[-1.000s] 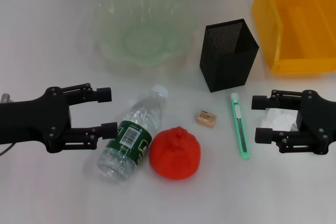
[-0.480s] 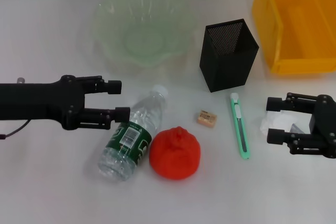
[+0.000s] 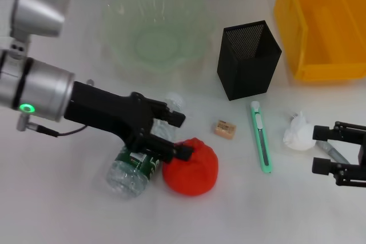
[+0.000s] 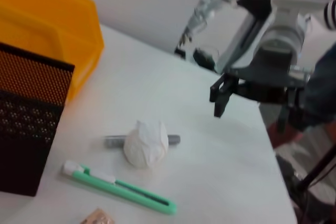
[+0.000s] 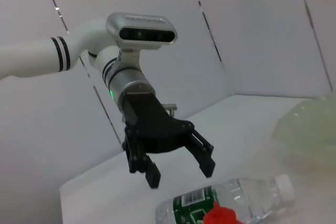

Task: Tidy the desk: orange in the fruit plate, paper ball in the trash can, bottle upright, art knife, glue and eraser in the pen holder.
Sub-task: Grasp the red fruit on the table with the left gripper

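The orange (image 3: 193,168) lies on the table against the bottle (image 3: 129,172), which is on its side with its cap (image 3: 174,100) toward the fruit plate (image 3: 153,27). My left gripper (image 3: 180,136) hangs open over the bottle's neck and the orange's near edge; the right wrist view shows its fingers (image 5: 153,178) spread above the bottle (image 5: 236,203). The eraser (image 3: 225,128) and art knife (image 3: 261,137) lie in front of the pen holder (image 3: 249,59). The paper ball (image 3: 298,137) rests on the glue (image 4: 113,140). My right gripper (image 3: 320,150) stands open just right of the ball.
The yellow trash can (image 3: 323,21) stands at the back right, beside the pen holder. A tiled wall runs behind the table. The left arm's silver body (image 3: 37,87) reaches across the left half of the table.
My left arm has swung right and its open gripper now hangs over the bottle and orange. My right gripper has drawn back to the right, uncovering the paper ball.
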